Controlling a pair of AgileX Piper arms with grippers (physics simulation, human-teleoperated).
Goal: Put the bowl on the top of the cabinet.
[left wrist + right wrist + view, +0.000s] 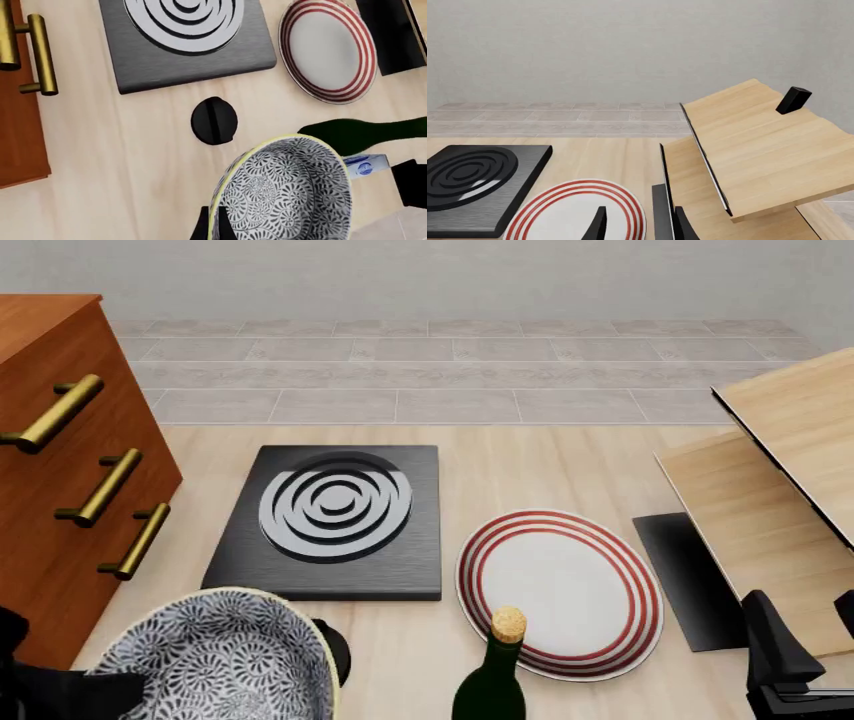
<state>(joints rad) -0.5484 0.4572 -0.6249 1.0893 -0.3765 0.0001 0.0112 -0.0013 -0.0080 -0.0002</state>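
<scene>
Left end effector (212, 227) grips the bowl (220, 665) by its rim, raised low beside the cabinet (60, 480). Risk — a rim-only hold may slip, or the bowl strikes the bottle (491, 680) while rising.

Cabinet (54, 490) polished reddish wood, brass handles (100, 488); bowl (220, 660) glazed ceramic; table (534, 460) pale matt wood.

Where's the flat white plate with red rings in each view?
Left wrist view: white plate with red rings at upper right, beside the dark burner slab.
Front view: plate lower centre-right, right of the slab.
Right wrist view: plate bottom centre-left, by the slab.
Shared landmark: the slab.
</scene>
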